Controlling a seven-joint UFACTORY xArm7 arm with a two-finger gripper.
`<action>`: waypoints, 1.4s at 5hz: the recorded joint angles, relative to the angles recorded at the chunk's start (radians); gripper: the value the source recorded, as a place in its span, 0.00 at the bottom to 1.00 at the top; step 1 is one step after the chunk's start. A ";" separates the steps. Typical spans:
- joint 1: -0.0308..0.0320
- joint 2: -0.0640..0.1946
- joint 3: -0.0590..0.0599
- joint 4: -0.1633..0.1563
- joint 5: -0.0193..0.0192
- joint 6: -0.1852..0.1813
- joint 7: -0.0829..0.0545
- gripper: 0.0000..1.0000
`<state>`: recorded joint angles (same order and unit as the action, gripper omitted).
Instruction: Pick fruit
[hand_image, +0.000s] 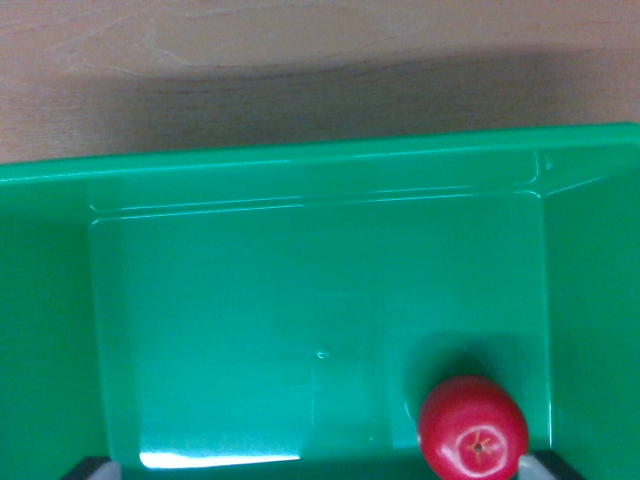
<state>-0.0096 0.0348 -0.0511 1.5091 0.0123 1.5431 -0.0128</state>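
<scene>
Wrist view | green bin (300, 185) on wooden table (300, 60) | apple (472, 428) inside on bin floor, lower right, near right wall | finger tips (545, 465) barely visible at bottom edge, spread either side, apple beside right one, not gripped

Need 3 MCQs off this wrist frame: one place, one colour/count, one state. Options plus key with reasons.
1. Where in the wrist view is the apple?
A. top left
B. centre
C. bottom right

2. What colour is the bin and how many fruits does it hold?
A. green, one
B. blue, two
C. green, three

3. How does the apple sit?
A. on the wooden table outside the bin
B. on the bin floor, stem end facing the camera
C. stacked on another fruit

Key: 1 C, it lies low, near the wrist view's right wall. 2 A, the walls and floor are green and only one red fruit shows. 3 B, its stem dimple faces up and green floor surrounds it; the wooden table lies beyond the rim.
</scene>
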 joint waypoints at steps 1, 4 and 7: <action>0.0000 0.000 0.000 0.000 0.0000 0.000 0.000 0.00; -0.0061 0.009 -0.008 -0.053 -0.0102 -0.053 -0.001 0.00; -0.0101 0.015 -0.013 -0.088 -0.0168 -0.087 -0.001 0.00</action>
<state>-0.0197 0.0494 -0.0639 1.4215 -0.0045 1.4561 -0.0141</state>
